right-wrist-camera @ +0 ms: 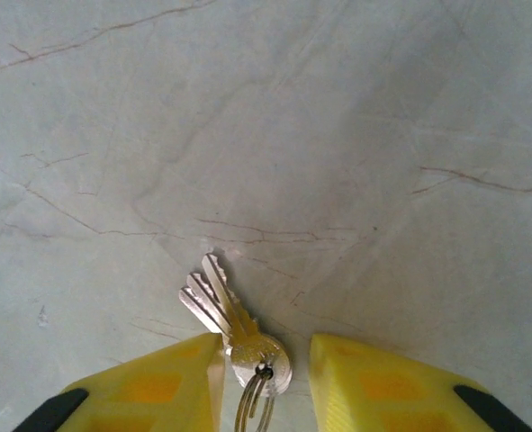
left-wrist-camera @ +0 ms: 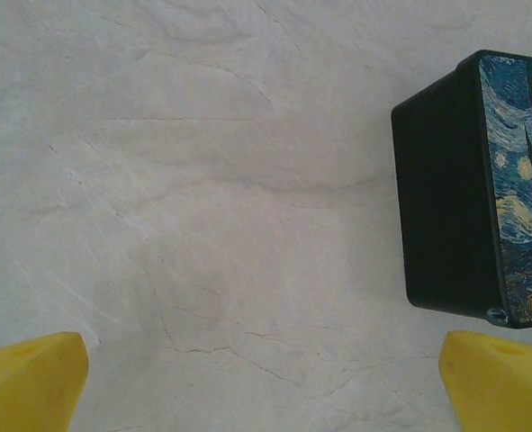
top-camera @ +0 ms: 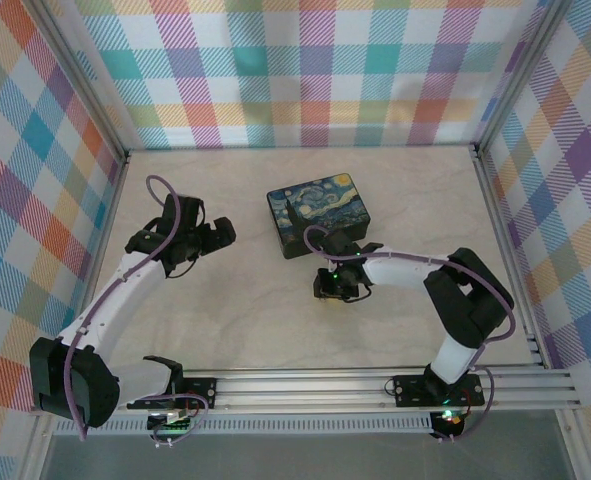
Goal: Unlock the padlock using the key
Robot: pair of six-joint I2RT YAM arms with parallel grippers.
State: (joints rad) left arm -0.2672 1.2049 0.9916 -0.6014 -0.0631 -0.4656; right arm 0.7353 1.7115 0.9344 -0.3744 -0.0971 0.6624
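Nearby, lidded box (top-camera: 318, 215) — left tool (left-wrist-camera: 266, 385) wide, right tool (right-wrist-camera: 266, 364) ajar astride key (right-wrist-camera: 225, 310)

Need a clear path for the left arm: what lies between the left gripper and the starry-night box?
Nothing: the left wrist view shows bare tabletop between the open left gripper and the box.

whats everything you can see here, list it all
keys: three on a ring, silvery, flat on the table
box: one, dark with blue-and-yellow painted lid, mid-table
table: one, cream marbled, under everything
walls: three, pastel plaid, around the table
rail: one, silver metal, near edge
left arm: one, white and black, left of the box, jaws wide open
right arm: one, black and white, jaws apart astride the key heads
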